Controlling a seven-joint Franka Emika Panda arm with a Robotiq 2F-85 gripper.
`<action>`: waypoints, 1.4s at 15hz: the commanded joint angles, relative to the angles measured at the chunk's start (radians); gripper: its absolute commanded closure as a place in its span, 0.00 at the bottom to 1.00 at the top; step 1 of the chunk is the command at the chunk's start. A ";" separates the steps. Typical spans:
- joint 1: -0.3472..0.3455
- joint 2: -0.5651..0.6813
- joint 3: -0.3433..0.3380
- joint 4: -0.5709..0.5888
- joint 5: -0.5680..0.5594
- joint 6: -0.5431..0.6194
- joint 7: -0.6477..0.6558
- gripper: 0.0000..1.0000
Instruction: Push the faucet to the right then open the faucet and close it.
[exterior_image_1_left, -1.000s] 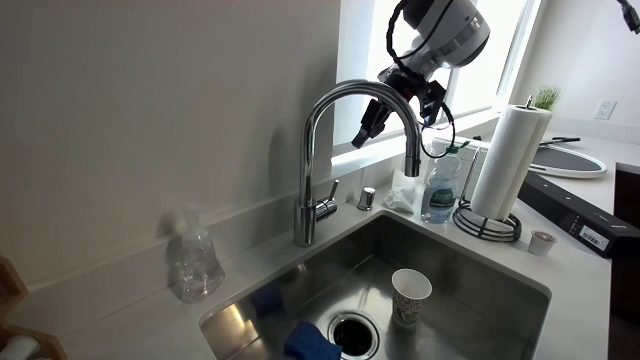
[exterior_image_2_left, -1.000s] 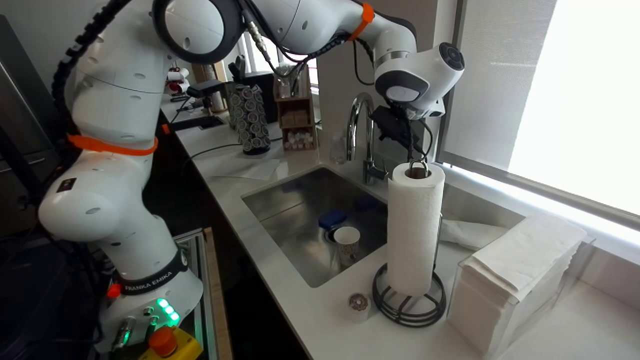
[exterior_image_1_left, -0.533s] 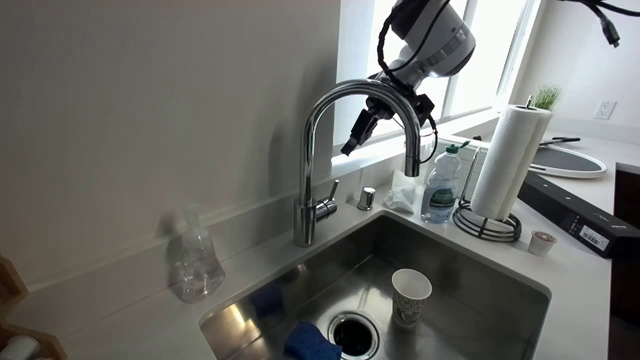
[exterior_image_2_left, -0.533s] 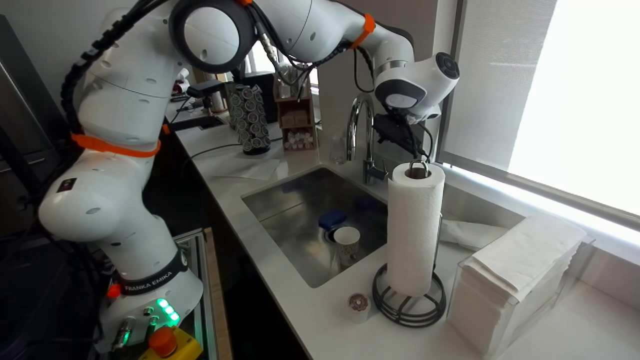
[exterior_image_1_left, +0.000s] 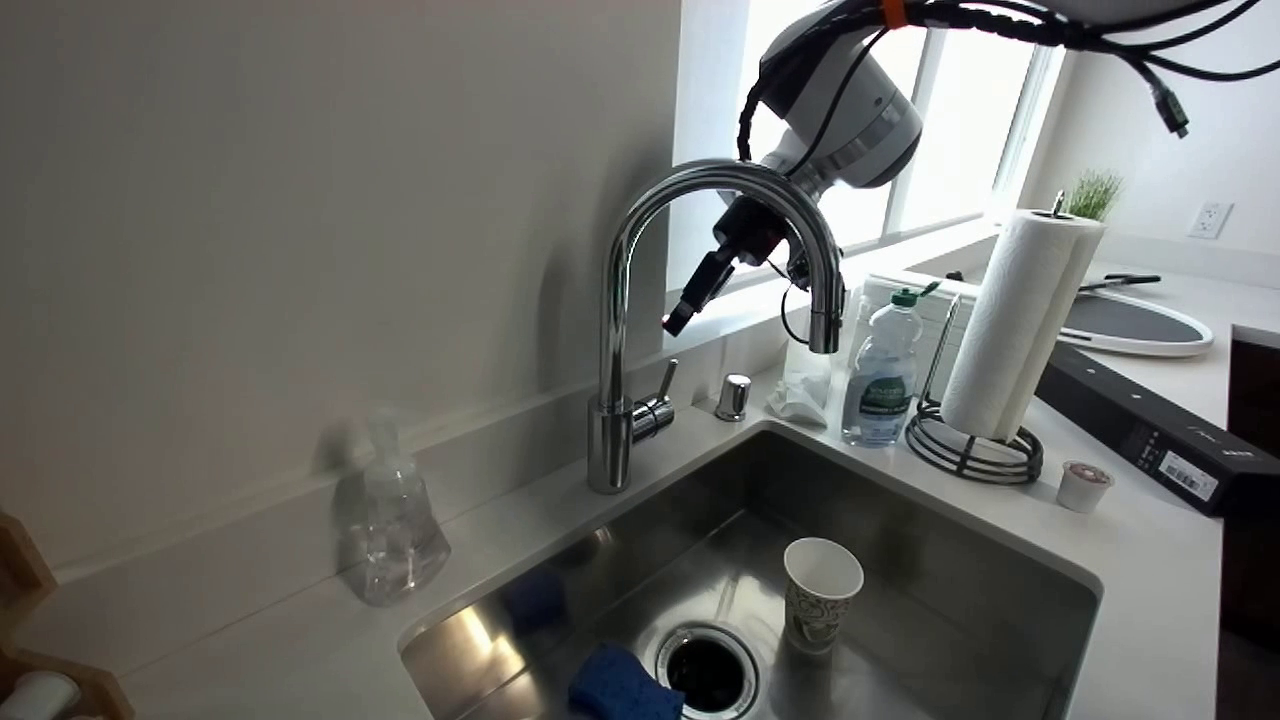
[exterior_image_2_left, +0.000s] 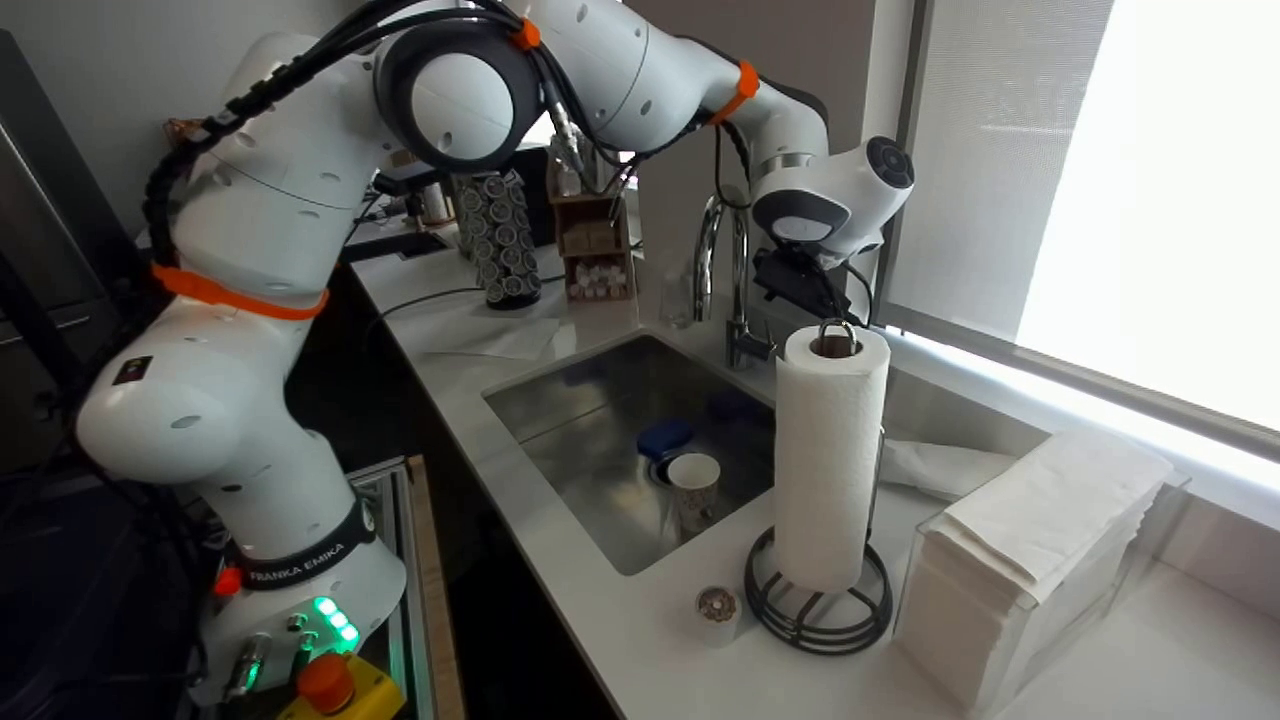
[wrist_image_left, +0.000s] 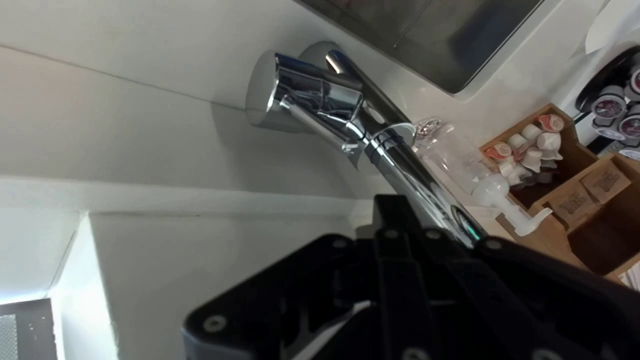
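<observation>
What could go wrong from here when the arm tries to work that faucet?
The shut end effector might bump the faucet stem, which it overlaps in the wrist view, before reaching the lever. Opening the faucet could fill or tip the paper cup standing in the sink. The blue sponge, overlapping the drain in an exterior view, might slow draining.

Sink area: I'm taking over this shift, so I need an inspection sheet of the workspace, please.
Surface: white counter around a metal sink.
Job's things: chrome faucet upright; no water seen running.
Clutter: paper cup and blue sponge in the sink; dish soap bottle and paper towel roll on the counter.
Pincer: shut, nothing seen in its grip.
Cables: black cables along the arm; a plug dangles.
Surroundings: bright window; yellow box with a red button.
</observation>
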 joint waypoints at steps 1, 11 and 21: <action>-0.009 0.051 0.029 0.049 0.012 0.019 -0.038 1.00; -0.002 0.104 0.034 0.090 -0.030 0.001 -0.031 1.00; -0.004 0.114 0.033 0.107 -0.089 -0.031 -0.006 1.00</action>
